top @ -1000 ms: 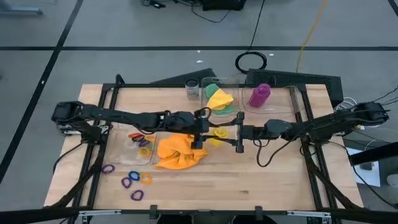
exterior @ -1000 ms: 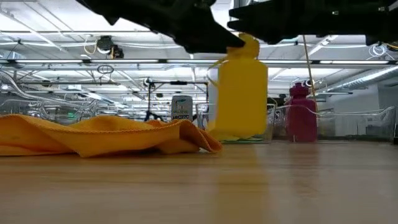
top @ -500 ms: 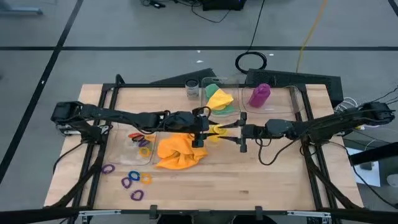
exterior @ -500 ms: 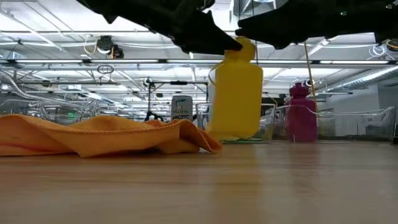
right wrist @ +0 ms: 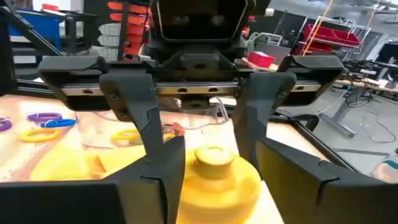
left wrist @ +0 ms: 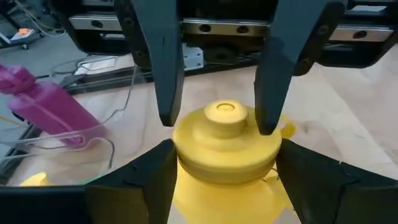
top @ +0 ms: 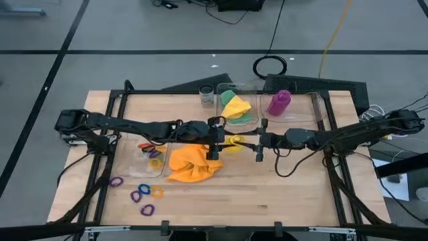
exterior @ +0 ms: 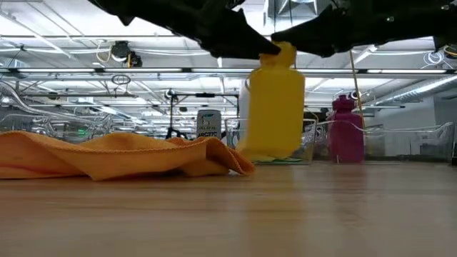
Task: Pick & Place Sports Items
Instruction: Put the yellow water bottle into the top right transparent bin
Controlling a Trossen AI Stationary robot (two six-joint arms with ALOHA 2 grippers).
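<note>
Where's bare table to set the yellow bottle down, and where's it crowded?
Bare wood: the near strip in front of the orange cloth, and the near right quarter under the right arm. Crowded: centre, where the left gripper and right gripper meet at the yellow bottle; the coloured rings near left; the clear boxes at the far edge.

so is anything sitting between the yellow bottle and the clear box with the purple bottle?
Nothing visible. The yellow bottle is held off the table between the left gripper and right gripper. Bare wood lies between it and the clear box holding the purple bottle. The orange cloth lies on the other side.
</note>
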